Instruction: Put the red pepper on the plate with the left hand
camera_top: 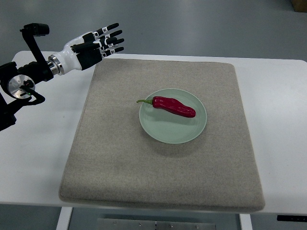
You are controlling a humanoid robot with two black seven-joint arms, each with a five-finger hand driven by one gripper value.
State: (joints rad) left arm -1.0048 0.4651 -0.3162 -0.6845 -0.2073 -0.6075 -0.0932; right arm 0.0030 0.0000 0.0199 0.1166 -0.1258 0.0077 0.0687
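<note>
A red pepper point(174, 106) with a green stem lies across the pale green plate point(165, 132), its stem poking over the plate's left rim. The plate sits near the middle of a grey mat point(120, 158). My left hand point(108, 40) hovers at the mat's far left corner, well away from the plate, fingers spread and holding nothing. Its arm comes in from the left edge. The right arm is out of view.
The mat covers most of a white table point(38, 143). Bare table shows on the left and right sides. Grey floor lies beyond the far edge.
</note>
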